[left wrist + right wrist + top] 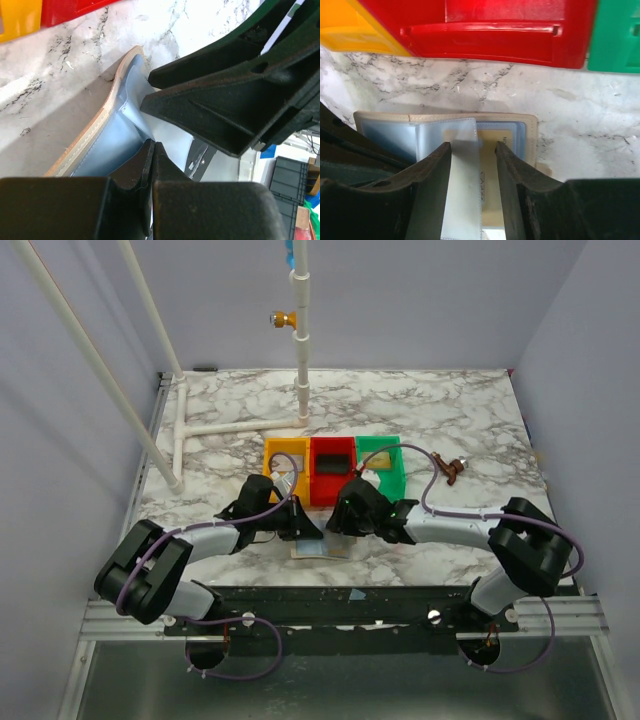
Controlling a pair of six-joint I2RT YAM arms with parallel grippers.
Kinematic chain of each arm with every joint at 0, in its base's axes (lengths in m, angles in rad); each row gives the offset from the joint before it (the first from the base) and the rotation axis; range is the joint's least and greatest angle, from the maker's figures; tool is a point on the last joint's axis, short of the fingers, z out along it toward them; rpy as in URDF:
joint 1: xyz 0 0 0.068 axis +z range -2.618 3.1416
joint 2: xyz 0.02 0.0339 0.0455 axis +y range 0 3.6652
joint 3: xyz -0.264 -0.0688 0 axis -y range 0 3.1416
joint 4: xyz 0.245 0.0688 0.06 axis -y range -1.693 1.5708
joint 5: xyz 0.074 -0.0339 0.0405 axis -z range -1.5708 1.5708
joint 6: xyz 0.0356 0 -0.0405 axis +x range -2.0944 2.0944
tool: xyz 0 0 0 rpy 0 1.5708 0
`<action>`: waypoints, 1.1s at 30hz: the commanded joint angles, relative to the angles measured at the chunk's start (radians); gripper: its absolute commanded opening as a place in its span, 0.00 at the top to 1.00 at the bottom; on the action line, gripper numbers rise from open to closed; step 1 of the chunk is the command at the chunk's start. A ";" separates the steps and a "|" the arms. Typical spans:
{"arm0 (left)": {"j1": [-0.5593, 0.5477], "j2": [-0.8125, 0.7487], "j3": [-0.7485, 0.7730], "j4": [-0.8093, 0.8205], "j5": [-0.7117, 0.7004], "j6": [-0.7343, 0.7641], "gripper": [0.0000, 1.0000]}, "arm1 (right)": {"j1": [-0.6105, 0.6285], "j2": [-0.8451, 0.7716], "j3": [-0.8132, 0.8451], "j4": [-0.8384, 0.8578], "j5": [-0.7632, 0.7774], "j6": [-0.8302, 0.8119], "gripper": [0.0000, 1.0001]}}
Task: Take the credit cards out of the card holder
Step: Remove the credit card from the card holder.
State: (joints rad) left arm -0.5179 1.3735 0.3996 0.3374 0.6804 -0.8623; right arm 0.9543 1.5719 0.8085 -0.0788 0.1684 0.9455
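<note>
Right wrist view shows the right tool (472,150) spread astride a clear sleeve flap (462,170) of the open tan-beige bifold card holder (385,131) lying on the marble bench (570,125) beneath it, a tan plastic credit card (490,150) pocketed there, while the left tool (151,152), pressed together, bears on the grey-blue lining, seemingly pinning it.

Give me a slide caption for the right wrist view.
Right gripper open astride a clear sleeve of the open card holder, red tray beyond.

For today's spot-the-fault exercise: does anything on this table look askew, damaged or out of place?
Only the card holder: a clear sleeve sticks up from it between the right gripper's open fingers. Nothing looks spilled or broken.
</note>
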 commanded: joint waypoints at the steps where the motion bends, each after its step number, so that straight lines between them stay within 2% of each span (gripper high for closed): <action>1: 0.005 0.008 0.002 0.087 0.058 -0.020 1.00 | -0.012 -0.031 -0.048 0.045 -0.055 0.028 0.57; 3: 0.006 0.008 0.008 0.067 0.046 -0.009 1.00 | -0.012 -0.049 -0.057 0.052 -0.062 0.042 0.62; 9: 0.005 0.012 0.015 0.034 0.031 0.008 1.00 | -0.014 -0.104 -0.072 0.070 -0.095 0.067 0.63; 16: 0.005 0.014 0.011 0.056 0.041 -0.011 1.00 | -0.018 -0.102 -0.114 0.070 -0.095 0.072 0.48; 21: 0.008 0.015 -0.003 0.095 0.058 -0.037 1.00 | -0.022 -0.121 -0.172 0.129 -0.115 0.090 0.43; 28: 0.013 0.042 -0.025 0.179 0.088 -0.086 1.00 | -0.027 -0.171 -0.252 0.279 -0.202 0.131 0.42; 33: 0.016 0.039 -0.026 0.172 0.082 -0.086 1.00 | -0.032 -0.212 -0.317 0.372 -0.239 0.174 0.42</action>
State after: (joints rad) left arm -0.5095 1.4109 0.3775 0.4484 0.7269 -0.9363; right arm 0.9257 1.3945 0.5354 0.1879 -0.0048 1.0740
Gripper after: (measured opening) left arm 0.008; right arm 0.582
